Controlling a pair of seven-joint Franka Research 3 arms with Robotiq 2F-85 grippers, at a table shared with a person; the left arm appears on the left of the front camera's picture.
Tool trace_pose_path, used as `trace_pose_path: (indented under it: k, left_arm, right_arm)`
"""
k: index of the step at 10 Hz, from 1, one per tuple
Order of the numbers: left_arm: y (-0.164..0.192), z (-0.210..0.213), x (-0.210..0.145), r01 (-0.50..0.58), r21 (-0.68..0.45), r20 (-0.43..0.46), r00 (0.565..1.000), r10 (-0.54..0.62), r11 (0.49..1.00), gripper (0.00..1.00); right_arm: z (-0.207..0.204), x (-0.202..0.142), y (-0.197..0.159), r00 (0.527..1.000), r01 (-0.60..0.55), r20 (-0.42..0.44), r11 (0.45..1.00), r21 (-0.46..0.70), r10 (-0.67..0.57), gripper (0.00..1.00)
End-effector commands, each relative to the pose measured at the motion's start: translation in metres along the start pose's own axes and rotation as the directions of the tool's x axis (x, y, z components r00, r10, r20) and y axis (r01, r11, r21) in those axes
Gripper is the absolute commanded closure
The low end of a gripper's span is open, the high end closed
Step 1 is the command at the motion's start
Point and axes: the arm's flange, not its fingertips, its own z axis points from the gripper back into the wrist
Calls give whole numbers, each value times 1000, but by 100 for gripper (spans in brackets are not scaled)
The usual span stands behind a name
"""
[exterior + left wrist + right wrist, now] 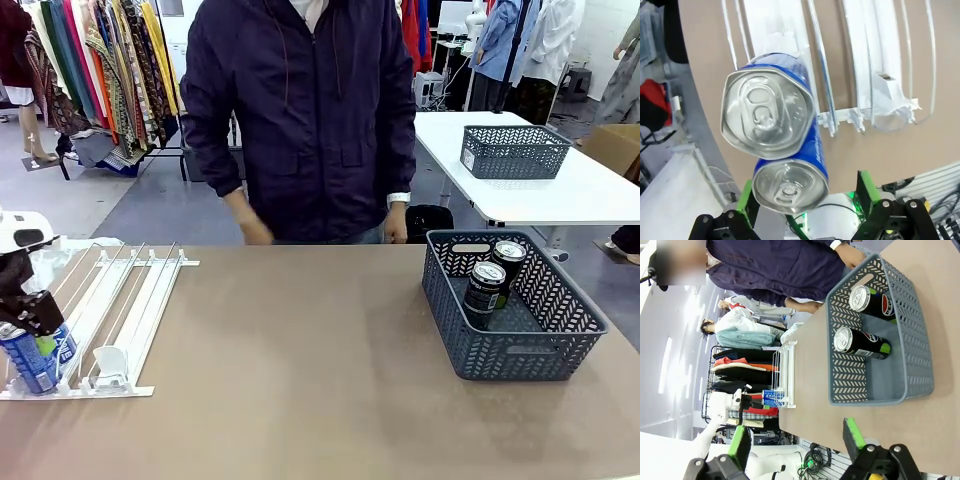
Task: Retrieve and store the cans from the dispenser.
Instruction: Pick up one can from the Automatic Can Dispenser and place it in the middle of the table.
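The white dispenser (120, 310) lies at the table's left end. Two blue cans sit one behind the other in its outer lane, the nearer can (790, 187) in front of the farther can (767, 112). My left gripper (805, 197) is open, its green pads on either side of the nearer can; the right pad stands clear of it. In the front view the left gripper (40, 340) hangs over a blue can (35, 365). Two black cans (487, 285) (508, 258) are in the grey-blue basket (520, 355). My right gripper (796, 440) is open and holds nothing, off from the basket (880, 390).
A person in a dark jacket (300, 120) stands at the far edge, hands hanging near the table. The dispenser's other lanes hold only white pusher blocks (108, 358). Bare brown tabletop (300, 360) spans between dispenser and basket. A second basket (513, 152) sits on a white table behind.
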Motion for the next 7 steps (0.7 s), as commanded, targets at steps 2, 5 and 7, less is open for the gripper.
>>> trace_pose_path:
  k: [2,5,7]
  left_arm:
    - [1,-7,2,-41,37,2,999,41,998,0]
    - [4,-8,2,-36,27,16,999,35,999,0]
    - [3,-9,2,-32,21,28,999,31,999,97]
  right_arm:
    - [1,0,0,1000,-16,4,1000,14,16,0]
    - [1,0,0,1000,-16,4,1000,14,16,0]
    - [1,0,0,1000,-16,4,1000,14,16,0]
